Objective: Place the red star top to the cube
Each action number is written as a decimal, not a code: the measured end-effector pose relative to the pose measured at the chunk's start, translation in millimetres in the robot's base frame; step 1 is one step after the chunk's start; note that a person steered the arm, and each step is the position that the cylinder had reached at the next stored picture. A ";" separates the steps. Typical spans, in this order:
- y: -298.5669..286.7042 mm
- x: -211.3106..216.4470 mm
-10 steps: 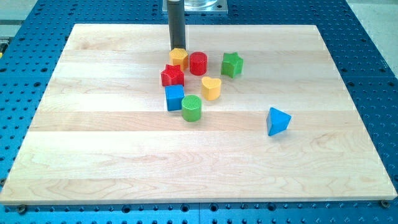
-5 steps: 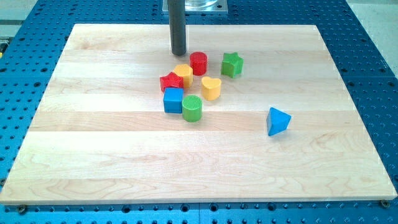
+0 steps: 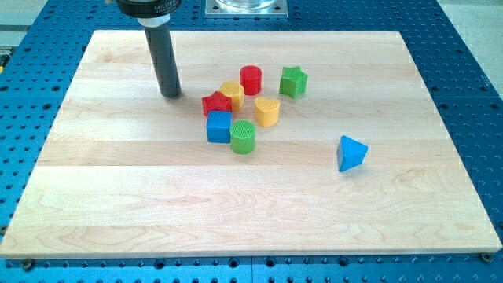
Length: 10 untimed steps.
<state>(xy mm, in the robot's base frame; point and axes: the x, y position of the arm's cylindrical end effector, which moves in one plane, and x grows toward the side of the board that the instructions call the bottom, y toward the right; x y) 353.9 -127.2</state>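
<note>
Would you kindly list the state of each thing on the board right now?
my tip: on the board, left of the cluster, touching no block.
red star: flat, directly above the blue cube, against the yellow block.
blue cube: upright, touching the green cylinder.
green cylinder: upright.
yellow block: beside the star.
yellow heart: flat.
red cylinder: upright.
green star: apart.
blue triangle: alone, right.

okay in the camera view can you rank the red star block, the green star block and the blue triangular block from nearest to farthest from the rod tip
Measured from my tip, at the view's upper left:
1. The red star block, just to the tip's right, above the blue cube.
2. The green star block, further right, near the view's top.
3. The blue triangular block, alone at the view's right, lower down.
</note>
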 end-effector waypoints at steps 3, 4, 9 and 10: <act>10.2 62.2; 17.6 62.5; 41.5 66.8; 44.7 67.1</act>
<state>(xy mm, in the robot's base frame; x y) 421.0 -82.6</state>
